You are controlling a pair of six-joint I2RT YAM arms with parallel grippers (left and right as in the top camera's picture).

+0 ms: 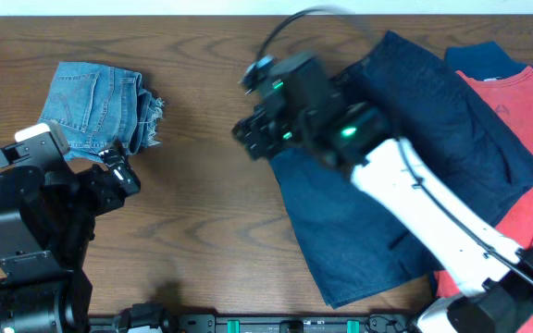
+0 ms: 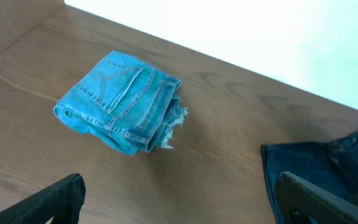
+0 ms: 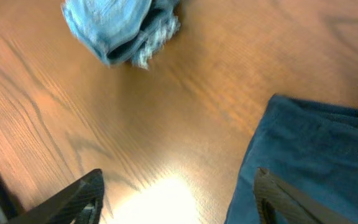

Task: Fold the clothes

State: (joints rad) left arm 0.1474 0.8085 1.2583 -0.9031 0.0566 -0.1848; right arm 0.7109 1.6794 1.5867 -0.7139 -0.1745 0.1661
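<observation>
Brown wood grain runs across the tabletop, and the clothes lie on it in two groups. At the upper left of the overhead view we see the denim shorts, light blue and folded into a compact bundle, with the frayed hem turned toward the middle of the frame. Well apart from them, the navy shorts are spread flat from the centre toward the right, partly covered by the white right arm. A coral-red garment lies along the right edge, partly under the navy cloth, and a blue garment peeks out above it at the top right. The right pincer hangs over the left edge of the navy shorts, its fingers wide apart and empty, one over bare wood and the other over the dark cloth. The left pincer sits at the lower left of the overhead frame, just below the denim shorts, its fingers likewise spread and holding nothing.
</observation>
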